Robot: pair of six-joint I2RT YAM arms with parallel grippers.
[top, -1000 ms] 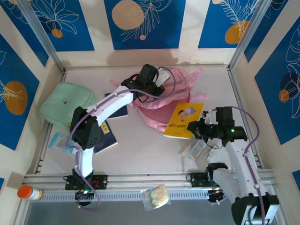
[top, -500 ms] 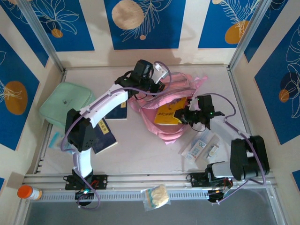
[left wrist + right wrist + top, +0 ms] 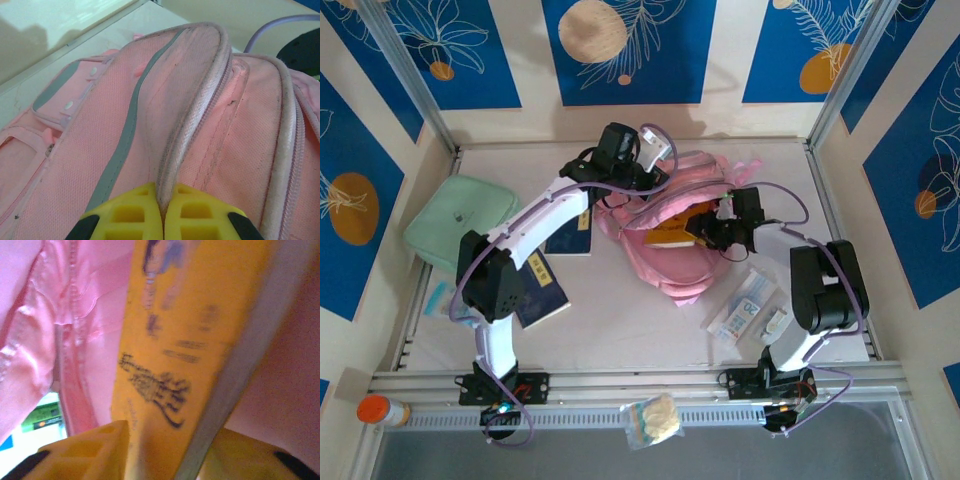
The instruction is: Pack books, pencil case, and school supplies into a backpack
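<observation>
Now: 1 yellow book in the backpack's mouth, 2 navy books out on the table

Right, count the books: 3 in all. The yellow book (image 3: 170, 340) sits between the 2 fingers of the right gripper (image 3: 167, 450) and runs straight ahead of it, with pink fabric on both sides. The fingers flank the cover, but whether they are pressing on it or standing slack I cannot tell.

Over to the left gripper (image 3: 162, 220). Its 2 yellow fingers are pinched together on a raised piped seam of the backpack (image 3: 125, 125), and that 1 pink bag, with its pale grey-blue stripe, spreads out ahead of the fingers. From above, the 2 grippers face each other across the bag's opening.

The 2 navy books lie back from the left gripper, toward that arm's base. The first navy book (image 3: 570, 238) is partly under the forearm. The second navy book (image 3: 548, 292) is further back, beside the elbow and tilted.

The school supplies lie behind the right gripper, near its arm: 1 flat white packet (image 3: 744, 310) with blue print, and 1 small white piece (image 3: 776, 322) just beside it, both on the table (image 3: 640, 330).

There is also 1 mint-green pouch (image 3: 460, 225), well apart from both grippers to the left arm's outer side. On the near rail are 1 orange-capped bottle (image 3: 380, 410) and 1 clear bag (image 3: 655, 420).
</observation>
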